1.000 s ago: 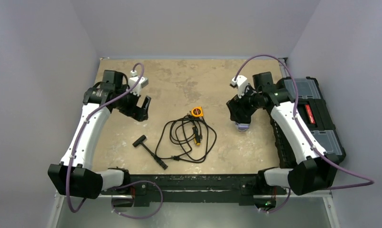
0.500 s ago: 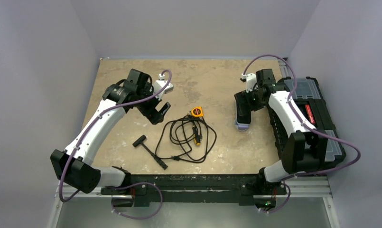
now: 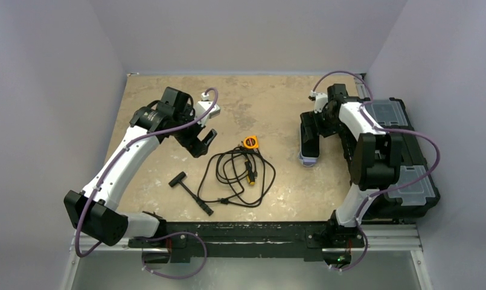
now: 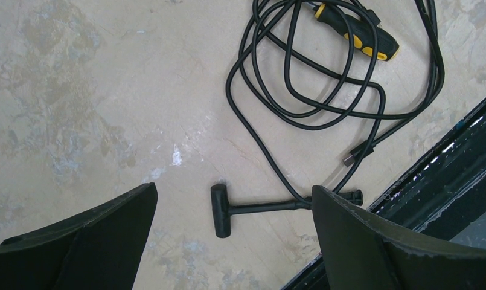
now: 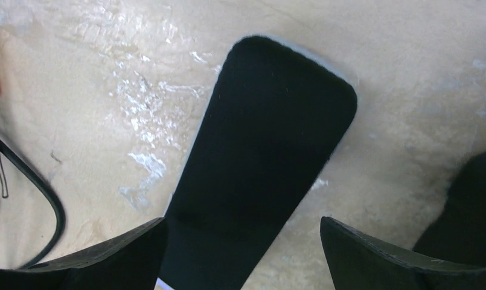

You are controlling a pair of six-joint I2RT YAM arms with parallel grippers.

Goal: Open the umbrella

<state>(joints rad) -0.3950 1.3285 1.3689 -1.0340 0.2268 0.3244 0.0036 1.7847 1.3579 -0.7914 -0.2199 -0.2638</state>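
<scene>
A tan, mottled surface point(image 3: 270, 103) sits between pale lavender walls, with a black toolbox point(image 3: 403, 151) at its right side. The umbrella point(image 3: 308, 148) lies folded right of centre, its lavender end toward the bottom of the frame. In the right wrist view its black body point(image 5: 258, 163) runs between the right jaws, which are spread wide to either side of it. Since half a second ago the right arm point(image 3: 368, 158) has folded its elbow closer in, while its jaws have come down lower over the umbrella. The left arm point(image 3: 116, 163) has not shifted. The left jaws hang spread, holding nothing, up-left of the coiled cable point(image 3: 237, 175) and above the T-shaped tool point(image 3: 190, 190).
</scene>
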